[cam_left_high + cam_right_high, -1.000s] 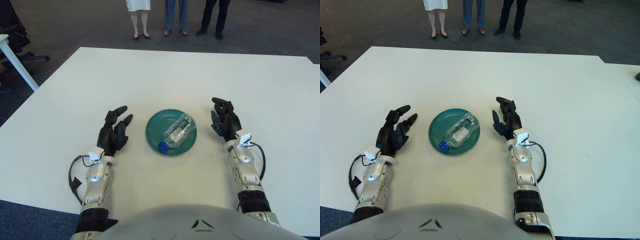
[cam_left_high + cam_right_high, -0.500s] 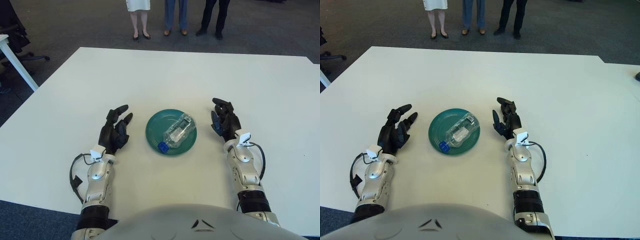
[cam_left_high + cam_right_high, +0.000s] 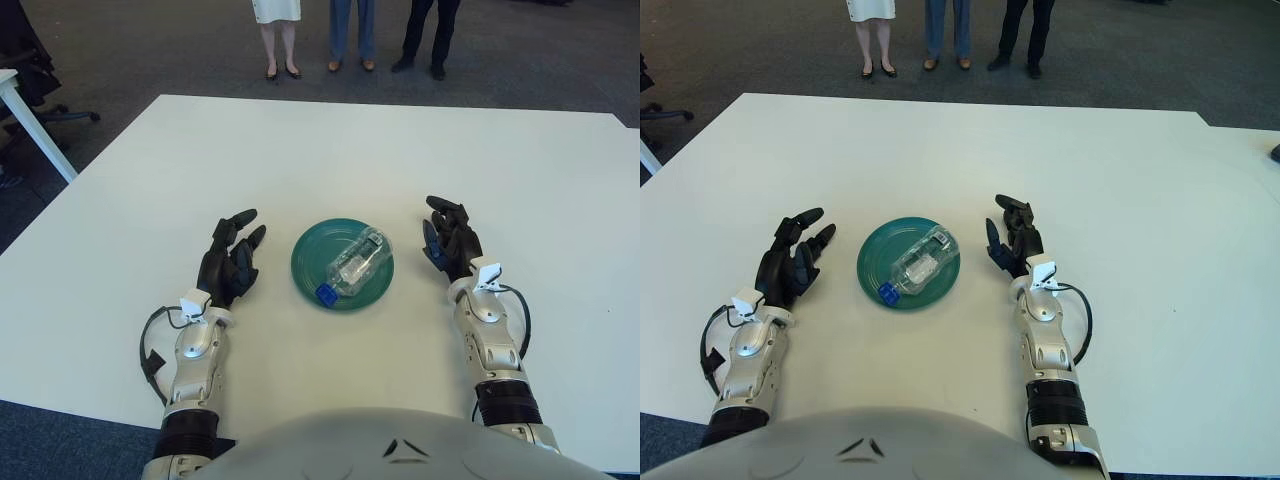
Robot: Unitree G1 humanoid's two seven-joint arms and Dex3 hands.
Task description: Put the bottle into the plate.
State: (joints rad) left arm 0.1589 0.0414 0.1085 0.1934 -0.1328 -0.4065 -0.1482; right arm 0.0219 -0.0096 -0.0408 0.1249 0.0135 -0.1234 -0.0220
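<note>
Bottle (image 3: pixel 357 261) lying on its side in green plate (image 3: pixel 305 262), centre of left eye view, blue cap (image 3: pixel 324 294) toward lower left. Left robot hand (image 3: pixel 230 265) left of plate, fingers spread, holding nothing; right robot hand (image 3: pixel 450 241) right of plate, fingers loosely apart, empty.

Right eye view: same layout on white worktop (image 3: pixel 1120 180), plate left of centre. Three people's legs (image 3: pixel 940 35) along top edge.

Teal plate (image 3: pixel 308 266); clear bottle (image 3: pixel 358 260) (blue cap); white table (image 3: pixel 320 150); black-fingered left hand (image 3: pixel 230 262), right hand (image 3: pixel 450 240).
</note>
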